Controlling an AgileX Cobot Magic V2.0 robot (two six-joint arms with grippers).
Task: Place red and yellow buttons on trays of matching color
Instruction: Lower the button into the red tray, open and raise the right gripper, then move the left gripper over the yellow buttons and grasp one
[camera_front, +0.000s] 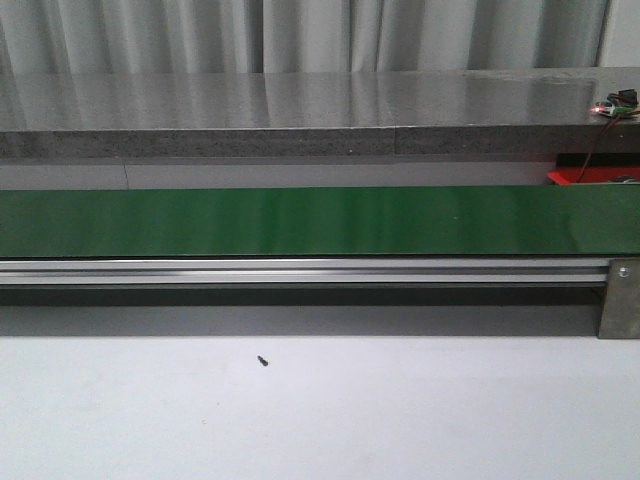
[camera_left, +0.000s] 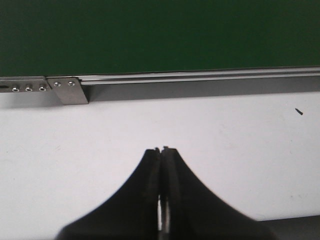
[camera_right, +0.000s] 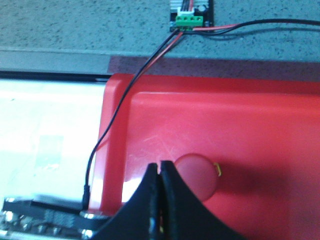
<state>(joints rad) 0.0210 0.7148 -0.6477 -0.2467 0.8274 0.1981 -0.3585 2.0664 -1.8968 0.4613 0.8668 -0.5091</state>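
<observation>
White table (camera_front: 400, 420) fills the foreground of the front view, bare apart from one small dark speck (camera_front: 262, 360), poss. a screw. Behind it runs an aluminium rail (camera_front: 300, 271) w/ a metal bracket (camera_front: 619, 300) at its right end, then the green conveyor belt (camera_front: 300, 220) across the full width. Further back a grey speckled ledge (camera_front: 300, 115), w/ a small circuit board (camera_front: 620, 103) and red/black wires at far right; grey curtain (camera_front: 300, 35) behind. No arm visible in front view. Left wrist view: left gripper (camera_left: 161, 150) over white table near the rail, fingertips pressed together, nothing between them. Right wrist view: right gripper (camera_right: 160, 165) over the red tray (camera_right: 280, 115), fingertips together, holding nothing. Red button (camera_right: 196, 174) lies flat on tray floor, just beside the fingertips; whether touching, cannot tell. Small yellow tab shows at the button's edge. Red tray's edge (camera_front: 585, 176) only just visible in front view, beyond belt at right. No yellow button or yellow tray in view.
</observation>
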